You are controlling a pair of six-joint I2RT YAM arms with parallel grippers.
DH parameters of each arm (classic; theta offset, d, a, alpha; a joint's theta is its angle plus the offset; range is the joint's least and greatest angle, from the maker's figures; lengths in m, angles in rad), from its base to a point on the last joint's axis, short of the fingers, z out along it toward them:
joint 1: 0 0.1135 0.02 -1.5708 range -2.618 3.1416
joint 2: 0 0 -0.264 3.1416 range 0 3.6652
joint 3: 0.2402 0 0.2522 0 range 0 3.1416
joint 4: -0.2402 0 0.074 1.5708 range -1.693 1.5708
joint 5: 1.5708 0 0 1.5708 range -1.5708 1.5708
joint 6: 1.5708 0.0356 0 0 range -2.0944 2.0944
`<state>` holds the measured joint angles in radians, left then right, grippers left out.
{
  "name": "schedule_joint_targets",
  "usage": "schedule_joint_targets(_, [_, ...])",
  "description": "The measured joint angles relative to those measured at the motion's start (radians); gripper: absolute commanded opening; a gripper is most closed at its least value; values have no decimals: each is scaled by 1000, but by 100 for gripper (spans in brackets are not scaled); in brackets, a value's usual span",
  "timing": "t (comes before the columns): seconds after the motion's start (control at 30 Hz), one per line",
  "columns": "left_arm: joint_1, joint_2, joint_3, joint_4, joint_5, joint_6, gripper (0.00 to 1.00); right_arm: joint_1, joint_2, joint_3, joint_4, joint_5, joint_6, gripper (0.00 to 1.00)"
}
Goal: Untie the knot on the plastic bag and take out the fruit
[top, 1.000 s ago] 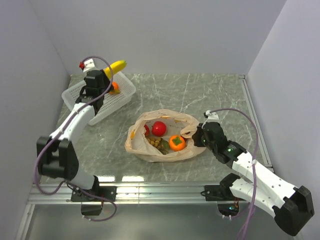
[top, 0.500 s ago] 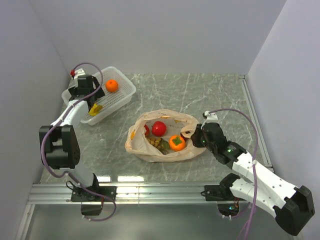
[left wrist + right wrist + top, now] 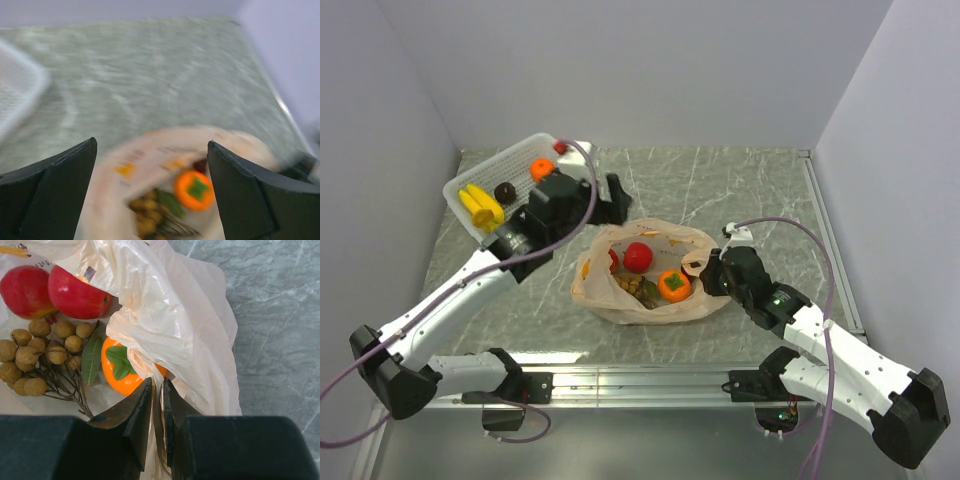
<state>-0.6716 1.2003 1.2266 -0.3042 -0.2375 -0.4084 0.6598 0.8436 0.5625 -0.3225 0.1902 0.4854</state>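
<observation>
The peach plastic bag [image 3: 595, 290] lies with its mouth open in the middle of the table; no knot shows. Inside are two red apples [image 3: 638, 257], an orange persimmon [image 3: 673, 285] and a bunch of small brown balls [image 3: 634, 288]. My right gripper [image 3: 157, 390] is shut on a fold of the bag's right rim [image 3: 165, 315], next to the persimmon [image 3: 117, 372]. My left gripper [image 3: 617, 197] hangs open and holds nothing, above the bag's far left edge. The blurred left wrist view looks down past the fingers [image 3: 60, 185] at the persimmon [image 3: 194, 189].
A white mesh basket [image 3: 525, 152] stands at the back left. It holds yellow bananas [image 3: 480, 205], a dark brown fruit [image 3: 505, 190] and a tangerine [image 3: 540, 170]. Grey walls close in the marble table on three sides.
The left gripper opened, left the banana in the basket, then swung right to above the bag. The right gripper has stayed at the bag's rim.
</observation>
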Motion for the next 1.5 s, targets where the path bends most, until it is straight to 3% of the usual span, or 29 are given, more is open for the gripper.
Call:
schedule_joint_targets(0.17, [-261,54,-10,-3,-21,-32,96,7,21,0,2,3,0,22])
schedule_joint_targets(0.3, [-362,247,-9,-32,-72,-48,96,12,26,0,2,5,0,22])
schedule_joint_targets(0.47, [-361,427,-9,-92,-172,-57,95,12,25,0,0,10,0,22])
schedule_joint_targets(0.73, [-327,525,-9,-18,-336,-32,99,13,21,0,0,9,0,22])
schedule_joint_targets(1.03, [-235,702,-9,93,-340,5,97,17,4,0,0,10,0,22])
schedule_joint_targets(1.13, [-230,747,-7,130,-331,11,81,17,1,0,0,10,1,22])
schedule_joint_targets(1.17, [-229,759,-7,143,-329,8,68,17,0,0,0,10,2,22])
schedule_joint_targets(1.27, [-228,761,-8,167,-306,19,41,17,-10,-3,-2,11,4,22])
schedule_joint_targets(1.37, [-228,750,-27,191,-283,25,26,17,-26,-9,-3,14,4,22])
schedule_joint_targets(1.5, [-232,670,-96,194,-236,34,20,17,-30,-10,-4,29,4,22])
